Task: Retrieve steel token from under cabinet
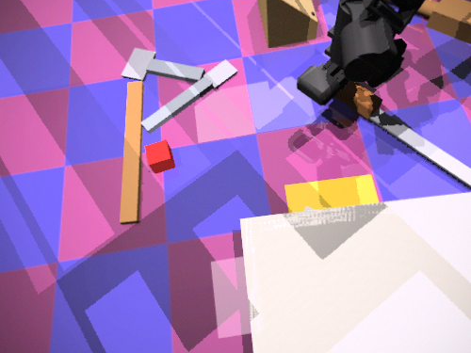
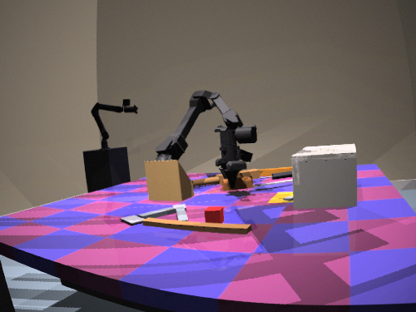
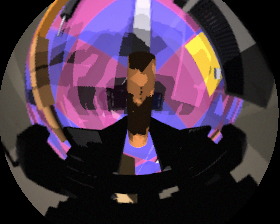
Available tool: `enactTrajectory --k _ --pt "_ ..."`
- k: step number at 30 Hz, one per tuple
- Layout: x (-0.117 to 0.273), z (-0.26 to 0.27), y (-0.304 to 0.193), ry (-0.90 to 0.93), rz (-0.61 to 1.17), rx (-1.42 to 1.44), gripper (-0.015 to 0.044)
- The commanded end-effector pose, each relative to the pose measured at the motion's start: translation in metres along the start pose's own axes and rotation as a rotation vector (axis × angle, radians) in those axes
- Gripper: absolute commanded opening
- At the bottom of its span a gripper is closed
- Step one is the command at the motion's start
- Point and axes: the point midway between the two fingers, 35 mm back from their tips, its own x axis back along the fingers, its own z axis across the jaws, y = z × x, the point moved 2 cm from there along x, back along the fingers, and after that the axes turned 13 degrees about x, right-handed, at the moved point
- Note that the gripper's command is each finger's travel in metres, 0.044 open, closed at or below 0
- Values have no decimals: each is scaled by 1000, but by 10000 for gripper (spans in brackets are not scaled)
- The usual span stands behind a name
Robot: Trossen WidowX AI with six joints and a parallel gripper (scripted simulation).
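My gripper (image 1: 349, 95) (image 2: 232, 184) (image 3: 138, 118) is shut on the orange-brown handle (image 1: 366, 101) (image 3: 141, 77) of a tool with a long, flat, pale steel blade (image 1: 424, 148) (image 3: 142, 20). The blade points away from the fingers, beside the cabinet's front; its far end is out of view. The white cabinet (image 1: 330, 296) (image 2: 324, 183) stands behind the yellow marked area (image 1: 330, 190) (image 2: 276, 197) (image 3: 199, 52). A small grey piece, apparently the token (image 2: 287, 199) (image 3: 217, 73), shows at the area's cabinet-side edge; how much is under the cabinet cannot be told.
A wooden wedge block (image 1: 287, 21) (image 2: 164, 183) stands near the arm's base. An orange bar (image 1: 132, 151) (image 2: 195, 225), a red cube (image 1: 159, 156) (image 2: 214, 215) and grey T-shaped pieces (image 1: 174, 68) (image 1: 181, 104) lie away from the cabinet. A dark-handled tool (image 2: 282, 175) lies beyond my gripper.
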Motion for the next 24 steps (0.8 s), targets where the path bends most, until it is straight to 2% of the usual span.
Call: enactTrajectory --k 1,24 --pt "3 -7 -1 -9 -14 7 0" --pt "3 -26 -18 -10 -13 8 0"
